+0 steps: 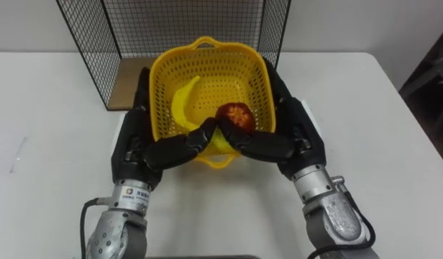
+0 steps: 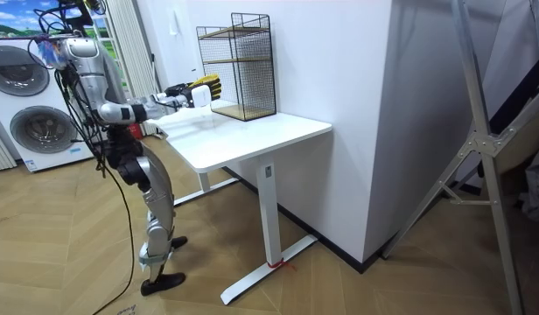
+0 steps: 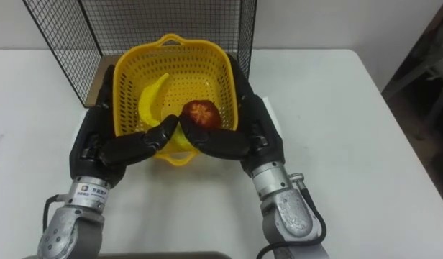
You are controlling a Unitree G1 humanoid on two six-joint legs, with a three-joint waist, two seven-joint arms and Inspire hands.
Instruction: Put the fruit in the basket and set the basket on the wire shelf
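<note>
Left hand (image 1: pixel 135 137) and right hand (image 1: pixel 297 133) hold up basket (image 1: pixel 162 90) holding banana (image 1: pixel 184 101), red fruit (image 1: pixel 234 115).

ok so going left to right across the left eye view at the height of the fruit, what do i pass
left hand → banana → red fruit → right hand. The yellow basket that both hands hold spans the whole middle, so it is left out of the order.

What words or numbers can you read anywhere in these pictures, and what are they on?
Too small to read: print on the small sticker at the robot's left wrist.
No text on the yellow plastic mesh basket, the black wire shelf or the white table.
</note>
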